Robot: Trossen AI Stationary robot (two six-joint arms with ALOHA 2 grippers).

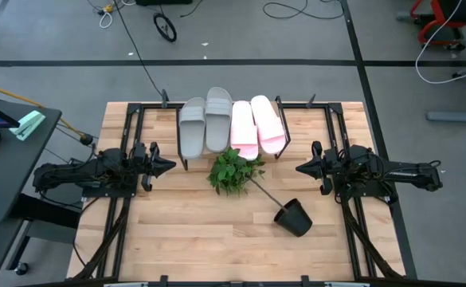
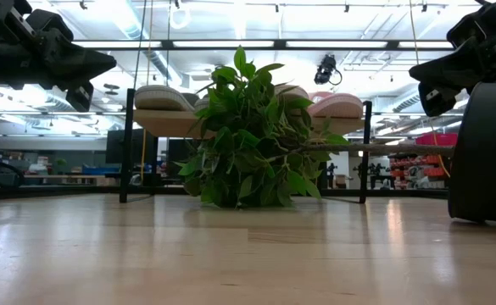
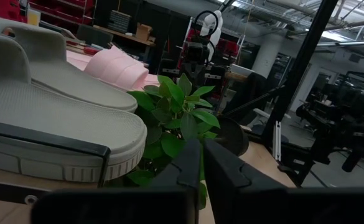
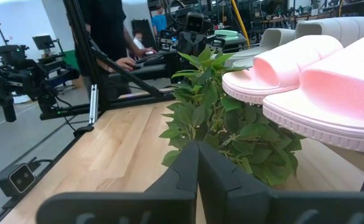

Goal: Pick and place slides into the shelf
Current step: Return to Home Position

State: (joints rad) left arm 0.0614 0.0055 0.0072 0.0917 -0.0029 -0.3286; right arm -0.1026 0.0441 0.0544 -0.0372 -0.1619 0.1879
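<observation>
Light wooden surface (image 1: 193, 231) fills the lower middle of the frame. At upper middle, two light grey open-toed slides (image 1: 205, 123) and two pale pink slides (image 1: 256, 127) sit side by side atop the low black-rod shelf (image 2: 366, 152). Left jaws mid-left, right jaws mid-right, both pinched closed, holding nothing.

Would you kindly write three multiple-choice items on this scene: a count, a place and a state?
1. How many slides rest on the shelf? A two B three C four
2. Where is the black pot? A on the shelf B tipped on the tabletop C upright on the floor
3. The left tool and right tool are: A shut, empty B wide open C gripping slides
Answers: C, two grey and two pink sit there; B, it lies on its side on the wood; A, each wrist view shows fingers together.
</observation>
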